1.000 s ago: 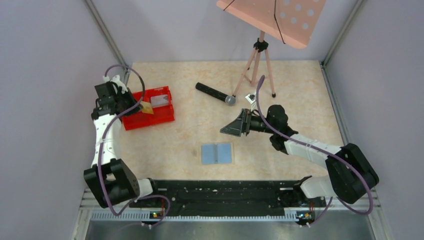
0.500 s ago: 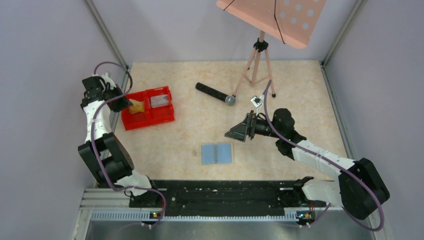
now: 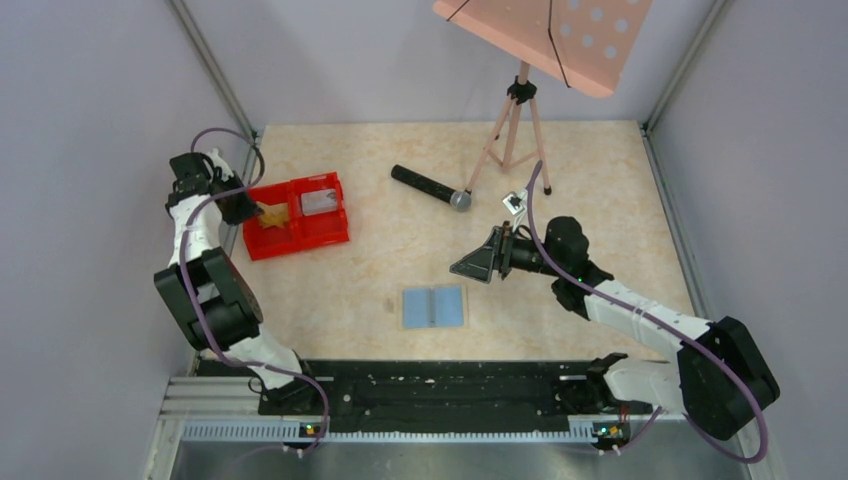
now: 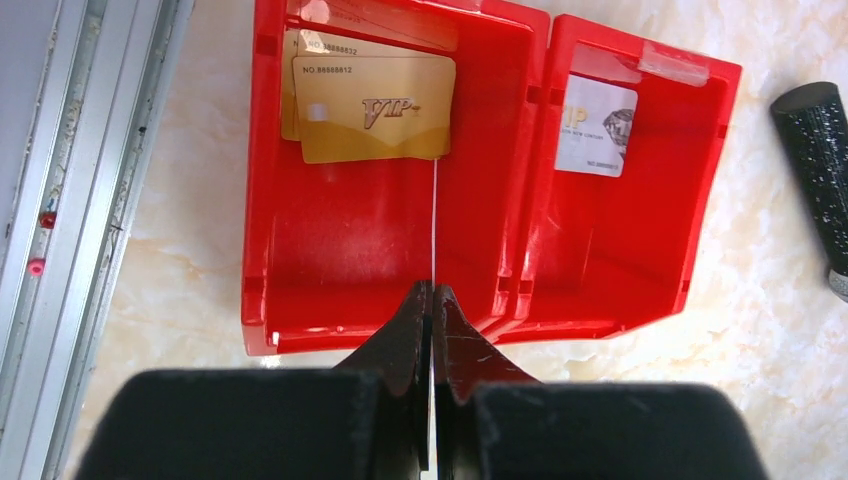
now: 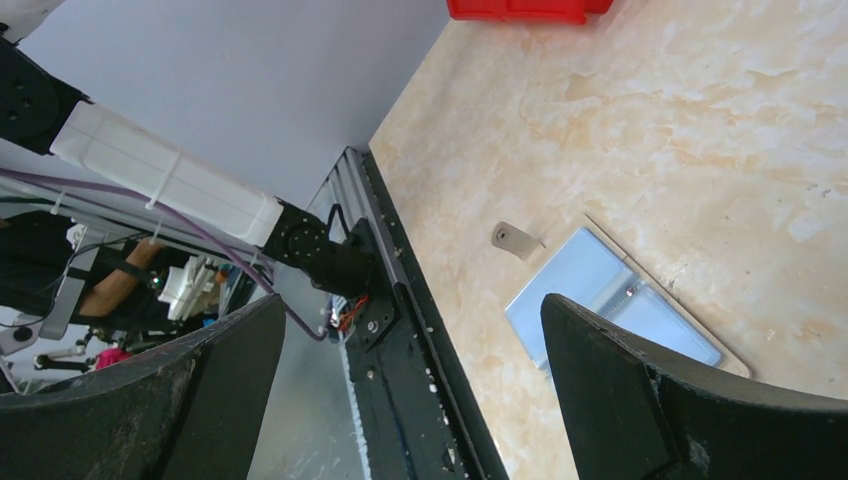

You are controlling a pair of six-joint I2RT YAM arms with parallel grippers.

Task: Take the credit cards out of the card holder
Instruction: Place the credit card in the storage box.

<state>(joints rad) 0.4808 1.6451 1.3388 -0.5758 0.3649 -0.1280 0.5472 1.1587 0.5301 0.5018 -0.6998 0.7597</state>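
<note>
The light-blue card holder (image 3: 434,307) lies open and flat on the table, also visible under my right gripper (image 5: 600,290). My left gripper (image 4: 434,290) is shut on a credit card (image 4: 435,220) seen edge-on as a thin white line, held over the left compartment of the red tray (image 4: 530,200). In the top view this held card (image 3: 272,212) looks gold. Three gold cards (image 4: 375,108) lie in that compartment, and a silvery card (image 4: 595,125) lies in the right one. My right gripper (image 3: 470,265) hovers open and empty above and right of the card holder.
A black microphone (image 3: 430,187) lies behind the middle of the table. A tripod (image 3: 517,110) carrying a pink perforated board stands at the back right. The red tray (image 3: 320,232) sits at the left beside the metal rail and wall.
My left arm swung back toward the left wall, carrying the card leftward over the tray's left compartment. My right gripper shifted slightly right and stayed open.
</note>
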